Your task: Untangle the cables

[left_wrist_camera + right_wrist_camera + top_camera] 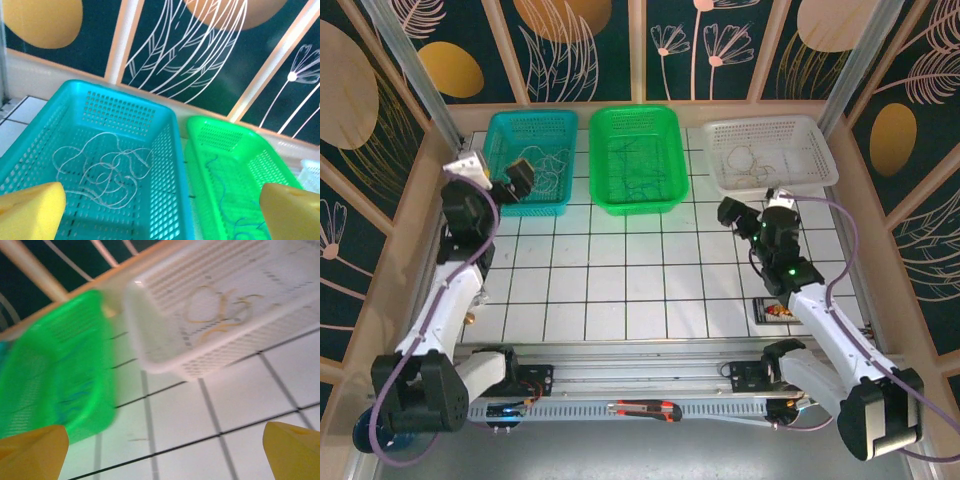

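From above, three baskets stand in a row at the far edge of the tiled table [620, 290]. The teal basket [498, 135] holds the white cables [546, 166], the green basket [675, 150] the dark blue cables [638, 172], and the white basket [818, 150] the pale yellow cables [748, 166]. The left gripper [516, 180] hangs over the teal basket's near part. The right gripper [740, 214] sits just beside the white basket's near left corner, above the tiles.

In the left wrist view the yellow fingers [30, 212] stand wide apart with nothing between them. The white cables lie below in loose overlapping loops on the teal basket's floor, and a blue strand shows in the green basket to the right.

The right wrist view is blurred. Its fingers [292, 450] are also spread wide and empty, and the pale yellow cables curl inside the white basket, with the green basket at left.
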Controlling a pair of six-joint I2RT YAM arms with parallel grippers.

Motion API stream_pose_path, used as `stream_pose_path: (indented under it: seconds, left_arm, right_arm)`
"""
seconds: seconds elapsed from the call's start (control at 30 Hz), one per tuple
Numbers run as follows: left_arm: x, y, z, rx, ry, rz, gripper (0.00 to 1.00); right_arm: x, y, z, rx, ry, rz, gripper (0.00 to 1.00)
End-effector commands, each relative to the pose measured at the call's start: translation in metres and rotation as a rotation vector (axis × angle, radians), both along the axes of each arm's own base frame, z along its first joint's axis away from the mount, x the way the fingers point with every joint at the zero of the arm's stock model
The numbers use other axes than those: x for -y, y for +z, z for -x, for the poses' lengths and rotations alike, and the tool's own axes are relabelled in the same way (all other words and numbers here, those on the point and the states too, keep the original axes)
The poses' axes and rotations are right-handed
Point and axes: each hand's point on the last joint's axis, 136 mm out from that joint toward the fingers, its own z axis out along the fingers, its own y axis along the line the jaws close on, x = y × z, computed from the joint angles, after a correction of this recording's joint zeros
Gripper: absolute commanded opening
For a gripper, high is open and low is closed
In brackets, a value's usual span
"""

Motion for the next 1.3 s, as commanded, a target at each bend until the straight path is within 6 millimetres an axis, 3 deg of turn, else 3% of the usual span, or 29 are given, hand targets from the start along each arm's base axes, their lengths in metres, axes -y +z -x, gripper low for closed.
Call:
stream_pose_path:
  seconds: [0.0,0.23,0.47,0.67,0.8,0.9,1.07,1.23,1.27]
  left_arm:
    - [-0.013,0.005,0.013,0.118,0.061,-0.09,0.99]
    - [-0.039,-0.035,0.032,0.127,0.214,-0.15,0.99]
    - [-0.053,-0.067,0.038,0.091,0.286,-0.226,0.99]
    - [-0.051,-0.096,0.033,0.099,0.276,-0.19,0.99]
    - [-0.052,-0.112,0.03,0.083,0.282,-0.209,0.99]
    - [-0.046,-0.111,0.021,0.083,0.237,-0.251,0.99]
    - [-0.032,-0.123,0.028,0.142,0.163,-0.275,0.99]
    - [-0.02,-0.132,0.005,0.081,0.075,-0.297,0.99]
    - [-0.02,-0.135,0.003,0.06,0.073,-0.299,0.99]
  right_arm:
    - [0.045,0.011,-0.008,0.085,-0.215,0.201,0.99]
    - [0.071,-0.014,-0.009,0.13,-0.318,0.279,0.99]
    - [0.089,-0.043,-0.014,0.11,-0.342,0.348,0.99]
    - [0.096,-0.061,-0.022,0.136,-0.323,0.378,0.99]
    - [0.088,-0.055,-0.031,0.184,-0.264,0.383,0.99]
    - [0.08,-0.05,-0.037,0.23,-0.217,0.387,0.99]
    - [0.082,-0.055,-0.031,0.28,-0.183,0.348,0.99]
    - [0.075,-0.058,-0.029,0.346,-0.088,0.327,0.99]
    - [0.075,-0.067,-0.031,0.296,-0.075,0.319,0.99]
